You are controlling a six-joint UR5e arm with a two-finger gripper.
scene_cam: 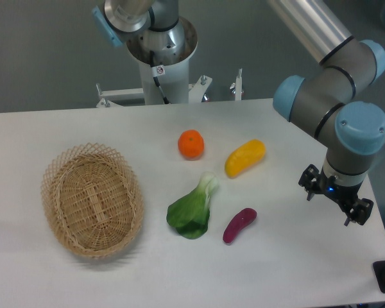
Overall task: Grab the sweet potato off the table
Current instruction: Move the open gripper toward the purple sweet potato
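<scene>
The gripper (334, 204) hangs over the right side of the table (276, 269), fingers spread apart and holding nothing; the sweet potato (239, 225) lies well to its left, tilted, just beside the leafy green (193, 210). Best play, I'd say: swing left until centred over the purple middle; turn the wrist so the fingers straddle its narrow width; descend straight, keeping clear of the leaf; close gently, since that glossy skin looks slippery.

Just one fixed view here, set up high across from the arm's base and angled down at the tabletop (64, 282). Nearly the whole surface is taken in from a medium distance, nothing shared with another view.
</scene>
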